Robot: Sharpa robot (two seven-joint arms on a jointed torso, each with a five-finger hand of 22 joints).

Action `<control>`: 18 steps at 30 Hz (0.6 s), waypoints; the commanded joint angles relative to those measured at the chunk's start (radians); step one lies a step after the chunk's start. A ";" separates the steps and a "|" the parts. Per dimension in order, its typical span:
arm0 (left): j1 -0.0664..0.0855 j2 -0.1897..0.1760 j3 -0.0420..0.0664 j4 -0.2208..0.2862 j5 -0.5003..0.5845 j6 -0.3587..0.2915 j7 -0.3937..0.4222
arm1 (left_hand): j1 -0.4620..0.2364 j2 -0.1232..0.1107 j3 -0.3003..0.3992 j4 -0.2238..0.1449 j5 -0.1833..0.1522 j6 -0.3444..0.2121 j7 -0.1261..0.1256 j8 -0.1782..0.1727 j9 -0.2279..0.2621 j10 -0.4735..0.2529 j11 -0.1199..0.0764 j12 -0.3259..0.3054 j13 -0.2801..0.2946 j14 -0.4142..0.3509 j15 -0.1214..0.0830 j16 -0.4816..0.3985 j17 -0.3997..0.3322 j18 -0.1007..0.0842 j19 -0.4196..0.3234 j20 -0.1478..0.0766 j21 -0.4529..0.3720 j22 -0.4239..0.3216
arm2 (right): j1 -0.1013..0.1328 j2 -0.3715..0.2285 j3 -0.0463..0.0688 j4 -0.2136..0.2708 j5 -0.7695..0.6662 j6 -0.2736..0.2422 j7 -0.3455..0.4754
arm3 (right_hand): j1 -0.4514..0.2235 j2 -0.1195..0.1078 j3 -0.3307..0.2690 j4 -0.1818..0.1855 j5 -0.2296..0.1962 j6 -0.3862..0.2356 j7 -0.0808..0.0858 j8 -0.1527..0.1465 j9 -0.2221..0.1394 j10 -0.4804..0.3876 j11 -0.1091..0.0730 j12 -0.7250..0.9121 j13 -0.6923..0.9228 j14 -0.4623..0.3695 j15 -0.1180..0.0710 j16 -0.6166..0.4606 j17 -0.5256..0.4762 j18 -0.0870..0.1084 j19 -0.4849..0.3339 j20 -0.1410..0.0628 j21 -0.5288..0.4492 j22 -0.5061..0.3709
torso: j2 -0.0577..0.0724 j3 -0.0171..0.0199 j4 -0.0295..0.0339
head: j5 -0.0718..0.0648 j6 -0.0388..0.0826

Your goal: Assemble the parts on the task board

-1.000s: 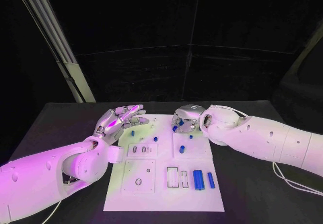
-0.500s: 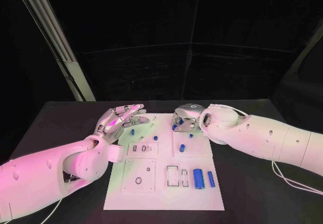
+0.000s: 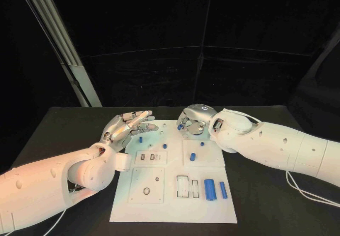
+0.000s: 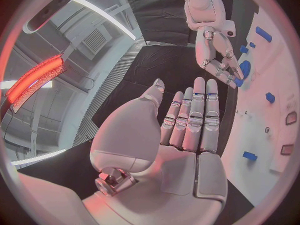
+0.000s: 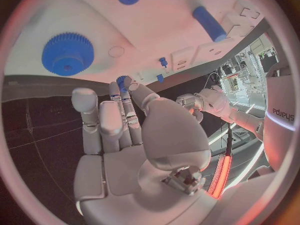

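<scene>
Black surface [image 3: 64,128] carries my task board [image 3: 173,211], several parts [image 3: 210,189] unseated; right hand [image 3: 192,123] pinches a small part over it, left hand [image 3: 129,126] spread empty beside it.

Two glossy white arms with rounded shells and small dark screw holes, silver segmented left hand [image 3: 129,125], silver right hand [image 3: 193,121] behind a domed grey wrist cap, thin white cable trailing under right forearm
</scene>
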 commanded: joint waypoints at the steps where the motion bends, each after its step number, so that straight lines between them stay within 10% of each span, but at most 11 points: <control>1: 0.001 0.002 0.000 0.001 -0.001 0.015 0.002 | -0.006 0.007 -0.003 0.000 -0.002 0.000 0.004 -0.007 -0.001 -0.001 0.003 -0.004 -0.001 0.002 0.006 -0.006 0.001 0.014 0.005 0.002 -0.006 -0.002 | 0.006 0.016 0.001 -0.020 0.010 -0.084 -0.004 | 0.003 -0.010 0.009 0.000 0.001 0.005 0.004 -0.002 0.001 0.006 0.002 0.001 0.000 0.012 -0.004 0.006 0.002 -0.013 0.001 -0.001 0.007 0.002 | 0.002 -0.0002 0.0022 | 0.002 0.002; 18: 0.002 -0.001 0.000 0.008 -0.001 0.015 -0.002 | -0.006 0.008 -0.003 -0.001 -0.002 0.000 0.004 -0.008 -0.001 -0.001 0.003 -0.005 -0.001 0.002 0.006 -0.007 0.001 0.014 0.005 0.002 -0.007 -0.002 | 0.023 0.136 0.002 -0.123 0.008 -0.032 -0.001 | -0.003 -0.018 0.018 0.007 -0.006 0.002 0.005 -0.006 0.000 0.000 0.004 -0.001 -0.001 0.013 -0.003 0.011 0.006 -0.014 0.001 0.000 0.012 0.007 | 0.012 -0.0010 0.0049 | 0.014 0.003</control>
